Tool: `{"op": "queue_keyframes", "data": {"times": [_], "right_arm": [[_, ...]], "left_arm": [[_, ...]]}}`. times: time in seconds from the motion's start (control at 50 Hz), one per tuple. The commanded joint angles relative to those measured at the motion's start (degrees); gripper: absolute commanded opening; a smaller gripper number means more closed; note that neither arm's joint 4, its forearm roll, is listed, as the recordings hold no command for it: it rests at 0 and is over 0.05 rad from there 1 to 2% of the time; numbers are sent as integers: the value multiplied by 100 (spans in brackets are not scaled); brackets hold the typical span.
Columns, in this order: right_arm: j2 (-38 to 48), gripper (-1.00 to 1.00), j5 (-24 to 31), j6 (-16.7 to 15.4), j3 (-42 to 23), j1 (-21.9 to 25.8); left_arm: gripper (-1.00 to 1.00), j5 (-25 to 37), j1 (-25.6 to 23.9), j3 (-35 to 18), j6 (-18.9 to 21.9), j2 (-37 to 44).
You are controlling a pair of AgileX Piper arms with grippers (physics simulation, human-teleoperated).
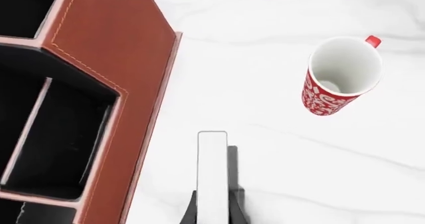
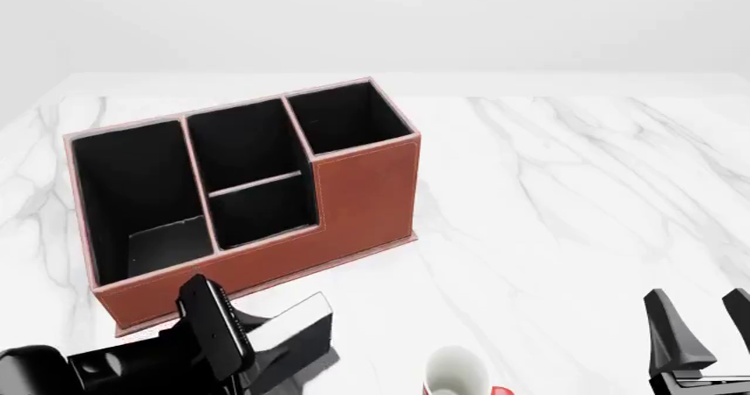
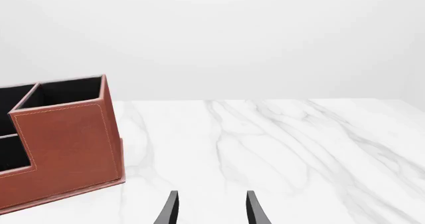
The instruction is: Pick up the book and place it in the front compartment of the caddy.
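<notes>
My left gripper (image 2: 263, 347) is shut on the book (image 2: 293, 326), a thin black book with white page edges. It holds the book in the air near the table's front, in front of the caddy (image 2: 364, 193). In the left wrist view the book (image 1: 212, 169) sticks out between the fingers (image 1: 236, 204), white edge toward the camera, beside the caddy's brown outer wall (image 1: 113, 40). The caddy's black compartments are open on top. My right gripper (image 2: 701, 333) is open and empty at the front right, its fingertips (image 3: 256, 209) apart over bare table, with the caddy (image 3: 66, 139) to the left.
A red-and-white mug (image 2: 457, 373) stands upright at the table's front edge between the two grippers, close to the right of the held book. It also shows in the left wrist view (image 1: 339, 77). The white marble table (image 2: 563, 202) stretches to the right of the caddy.
</notes>
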Motion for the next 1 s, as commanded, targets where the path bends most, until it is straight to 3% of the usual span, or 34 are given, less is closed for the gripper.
{"op": "queue_keyframes", "data": {"times": [0.02,0.46,1.0], "right_arm": [[-2,100,3,-5,0,-9],[-2,100,3,-4,0,-8],[-2,100,3,-4,0,-8]], "left_arm": [[-100,325,62,-160,157,-110],[-100,1376,374,-1340,776,-156],[-100,2065,755,-2298,1485,-48]]}}
